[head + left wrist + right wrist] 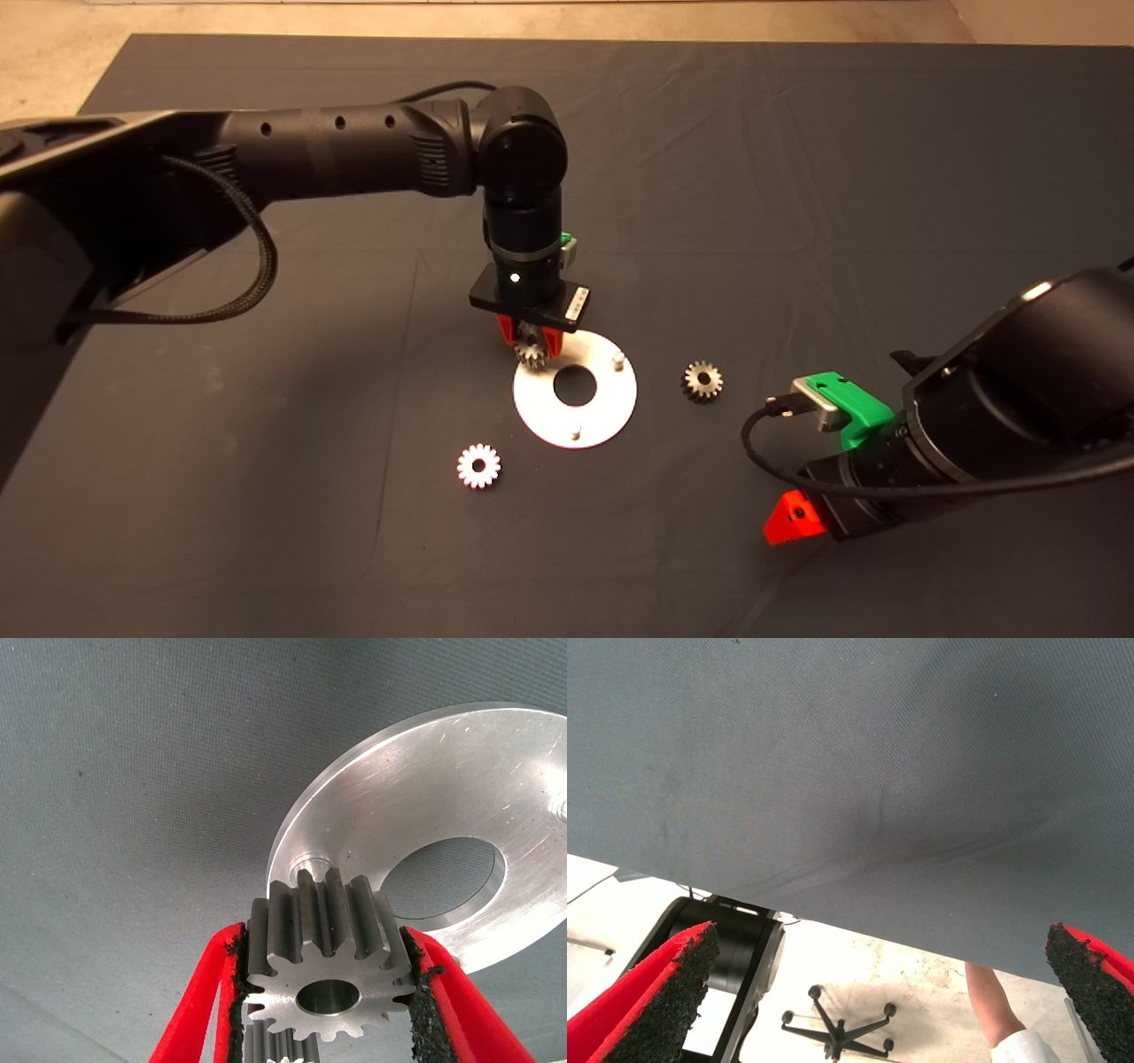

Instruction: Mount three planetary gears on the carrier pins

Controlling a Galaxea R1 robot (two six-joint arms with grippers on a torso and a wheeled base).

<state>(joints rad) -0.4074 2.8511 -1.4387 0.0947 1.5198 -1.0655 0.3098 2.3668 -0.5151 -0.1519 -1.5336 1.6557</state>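
One planetary gear [323,966] sits clamped between the left gripper [530,341]'s fingers [199,1001] just above the disc [611,412]'s rim by a carrier pin [306,870], two more gears [479,465] [702,381] lie on the mat [266,496] beside it, no writing is legible, and the right gripper [877,992] waits spread wide and empty near the mat's front right edge.

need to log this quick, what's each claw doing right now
Left claw: closed on a planetary gear above the disc.
Right claw: open, holding nothing, parked at the mat's lower right.

The third carrier pin [306,870] is largely hidden behind the held gear [328,957]; the disc [461,797] is cut off by the wrist view's edge.
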